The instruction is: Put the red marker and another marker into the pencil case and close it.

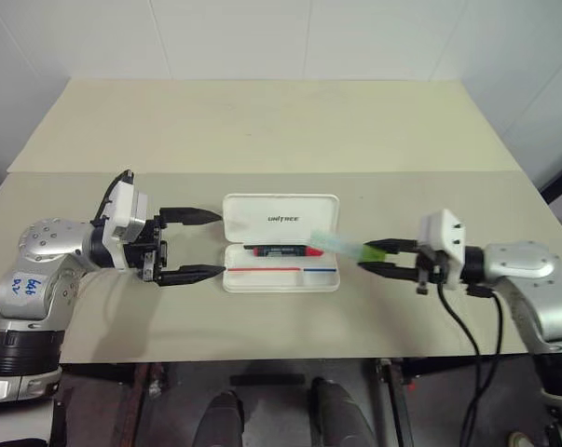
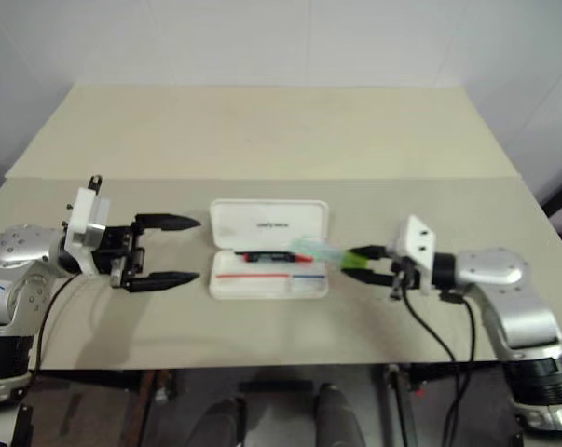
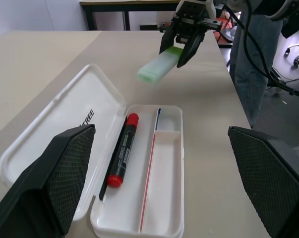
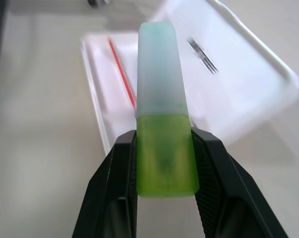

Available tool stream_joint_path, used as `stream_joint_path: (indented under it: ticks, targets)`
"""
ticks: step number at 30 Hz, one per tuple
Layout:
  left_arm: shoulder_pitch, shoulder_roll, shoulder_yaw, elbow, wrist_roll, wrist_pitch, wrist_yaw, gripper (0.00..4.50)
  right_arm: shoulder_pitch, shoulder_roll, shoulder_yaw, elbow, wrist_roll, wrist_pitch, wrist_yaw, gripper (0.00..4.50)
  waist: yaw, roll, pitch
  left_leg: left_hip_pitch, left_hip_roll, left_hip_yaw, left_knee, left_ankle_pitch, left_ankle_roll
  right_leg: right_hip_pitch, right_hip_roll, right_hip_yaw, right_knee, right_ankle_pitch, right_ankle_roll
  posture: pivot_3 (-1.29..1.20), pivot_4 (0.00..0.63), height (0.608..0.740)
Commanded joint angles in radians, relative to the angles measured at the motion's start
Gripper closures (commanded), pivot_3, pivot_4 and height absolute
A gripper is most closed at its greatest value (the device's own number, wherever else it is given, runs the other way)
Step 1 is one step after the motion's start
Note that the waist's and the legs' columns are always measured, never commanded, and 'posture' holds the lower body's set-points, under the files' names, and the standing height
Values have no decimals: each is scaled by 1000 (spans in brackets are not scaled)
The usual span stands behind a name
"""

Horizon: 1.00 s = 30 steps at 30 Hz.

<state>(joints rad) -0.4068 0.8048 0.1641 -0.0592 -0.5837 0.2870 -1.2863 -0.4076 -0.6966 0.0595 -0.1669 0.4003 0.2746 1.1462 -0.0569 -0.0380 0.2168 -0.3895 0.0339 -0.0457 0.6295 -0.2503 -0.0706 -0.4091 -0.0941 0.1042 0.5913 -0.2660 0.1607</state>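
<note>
The white pencil case lies open at the table's middle, lid folded back toward the far side. The red marker lies in its tray, along the hinge side. My right gripper is shut on the lime cap of the pale green marker, holding it in the air just right of the case, its mint body pointing at the tray. My left gripper stands open at the case's left end, both fingers just short of that end, touching nothing.
The tan table stretches wide beyond the case, with a seam across it behind the lid. Black cables hang from my right wrist over the near edge. A dark table shows past the right end, and a person's legs past the near edge.
</note>
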Motion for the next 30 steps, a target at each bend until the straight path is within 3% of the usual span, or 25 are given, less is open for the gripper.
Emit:
stream_joint_path:
  ticks: [1, 12, 30]
  targets:
    - [23, 44, 56, 10, 7, -41, -30, 0, -68, 75, 102, 0, -25, -2, 9, 3392, -3, 0, 0, 0, 0, 0, 0, 0, 0, -1, 0, 0, 0, 0, 0, 0, 150, 740]
    - [105, 108, 90, 66, 36, -107, -85, 0, -216, 247, 253, 194, -127, -54, 31, 3392, 1, 1, 0, -1, 0, 0, -1, 0, 0, -2, 0, -1, 2, 0, 0, 0, 150, 740]
    - [132, 99, 100, 13, 22, -84, -44, 0, -277, 327, 288, 429, -229, -186, 99, 3392, -5, 1, 0, 0, 1, 0, -2, 0, 0, -3, 0, -1, 4, 1, 3, 0, 150, 740]
